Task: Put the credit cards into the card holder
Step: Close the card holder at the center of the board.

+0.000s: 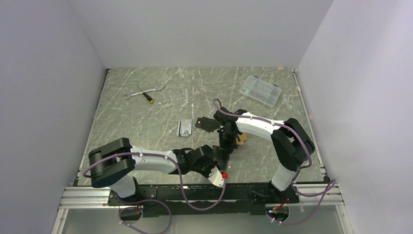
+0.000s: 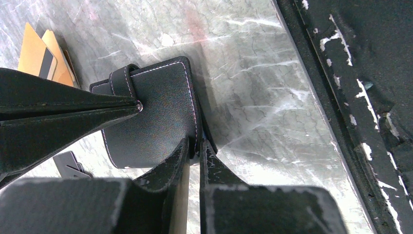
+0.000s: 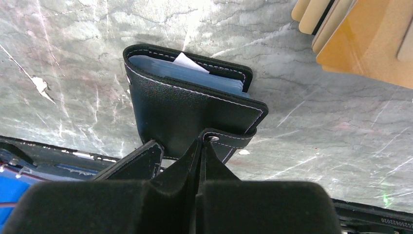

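Note:
The black card holder (image 3: pixel 190 109) is held off the table between both grippers, slightly agape, with a pale blue inside and a white slip at its top. My right gripper (image 3: pixel 203 142) is shut on its snap tab (image 3: pixel 234 139). My left gripper (image 2: pixel 195 145) is shut on the card holder's (image 2: pixel 151 117) stitched edge, and the right gripper's tips (image 2: pixel 136 105) come in from the left. The orange-tan credit cards (image 3: pixel 365 39) lie fanned on the table just beyond; one shows a black stripe (image 2: pixel 46 63). From above, the grippers meet near the table's front (image 1: pixel 223 151), with the cards (image 1: pixel 241 139) to their right.
A flat black piece (image 1: pixel 204 123) and a small silver item (image 1: pixel 185 127) lie left of the right arm's wrist. A wrench and screwdriver (image 1: pixel 143 92) lie at the back left, a clear plastic box (image 1: pixel 260 90) at the back right. The black frame rail (image 2: pixel 350 97) runs close by.

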Robot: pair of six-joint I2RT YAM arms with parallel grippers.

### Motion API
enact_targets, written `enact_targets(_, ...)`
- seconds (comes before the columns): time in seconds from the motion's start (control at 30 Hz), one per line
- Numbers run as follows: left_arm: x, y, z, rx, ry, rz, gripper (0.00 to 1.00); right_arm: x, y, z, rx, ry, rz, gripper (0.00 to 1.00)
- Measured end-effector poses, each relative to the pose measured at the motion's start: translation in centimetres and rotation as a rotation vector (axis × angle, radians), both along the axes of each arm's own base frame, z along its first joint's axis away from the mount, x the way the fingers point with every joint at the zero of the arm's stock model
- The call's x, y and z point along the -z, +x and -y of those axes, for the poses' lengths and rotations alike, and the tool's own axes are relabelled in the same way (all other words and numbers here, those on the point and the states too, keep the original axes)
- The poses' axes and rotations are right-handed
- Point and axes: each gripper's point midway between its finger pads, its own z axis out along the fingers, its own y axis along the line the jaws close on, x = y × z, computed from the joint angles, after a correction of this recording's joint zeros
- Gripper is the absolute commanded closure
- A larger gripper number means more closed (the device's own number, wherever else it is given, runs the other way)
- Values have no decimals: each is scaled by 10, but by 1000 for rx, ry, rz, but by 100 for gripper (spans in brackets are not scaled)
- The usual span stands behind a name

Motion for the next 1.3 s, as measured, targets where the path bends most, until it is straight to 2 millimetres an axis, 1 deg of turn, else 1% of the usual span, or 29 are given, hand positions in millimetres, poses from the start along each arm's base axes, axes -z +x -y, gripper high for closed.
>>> enact_targets(0.43,0,0,0,8,4,9,94,1,0,-1,1,14,-76,100)
enact_targets(0.83,0,0,0,14,6,13,95,2,0,-1,47,72,-179,100)
enact_targets(1.3,0,0,0,14,8,15,97,-2,1,-2,18,88,-100,100)
